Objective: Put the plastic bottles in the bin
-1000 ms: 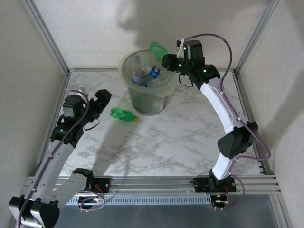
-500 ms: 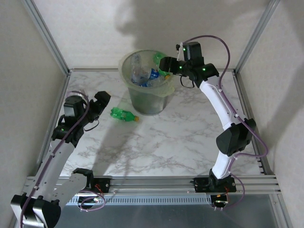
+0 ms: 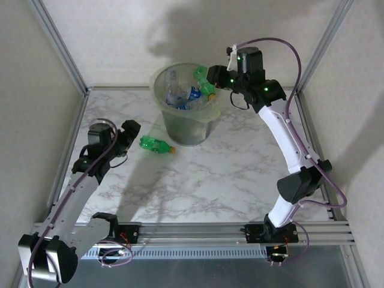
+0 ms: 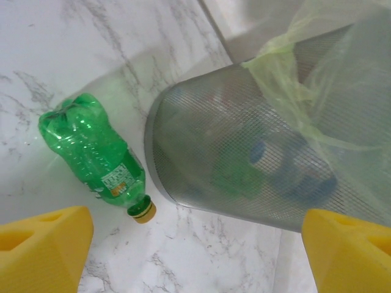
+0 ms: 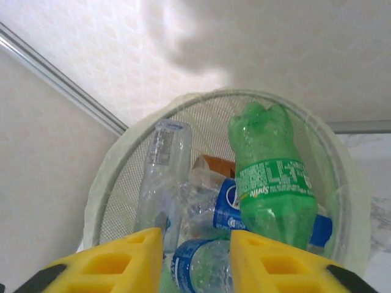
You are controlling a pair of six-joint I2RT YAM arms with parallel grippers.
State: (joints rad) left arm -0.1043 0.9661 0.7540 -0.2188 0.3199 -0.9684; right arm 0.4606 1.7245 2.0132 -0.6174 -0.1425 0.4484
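Note:
The bin [image 3: 157, 90] is a mesh bucket with a pale-green liner at the back of the table, holding several plastic bottles. A green bottle [image 5: 272, 177] leans on top of the pile against the far rim [image 5: 104, 177], with clear blue-labelled bottles [image 5: 214, 268] beneath it. My right gripper [image 3: 215, 77] hovers over the bin; its jaws [image 5: 197, 256] stand a little apart with nothing between them. One green bottle with a yellow cap [image 3: 156, 145] lies on the table left of the bin [image 4: 244, 152]. My left gripper [image 3: 131, 129] is open, just left of that bottle [image 4: 91, 152], fingers spread wide [image 4: 195, 244].
Metal frame posts and walls close in the table on the left, back and right. Bare marble tabletop [image 3: 240, 174] stretches in front of and to the right of the bin. The arms' bases sit on the rail at the near edge.
My right gripper let go of the green bottle it held over the bin; the bottle now rests inside. My left arm shifted slightly toward the bottle on the table.

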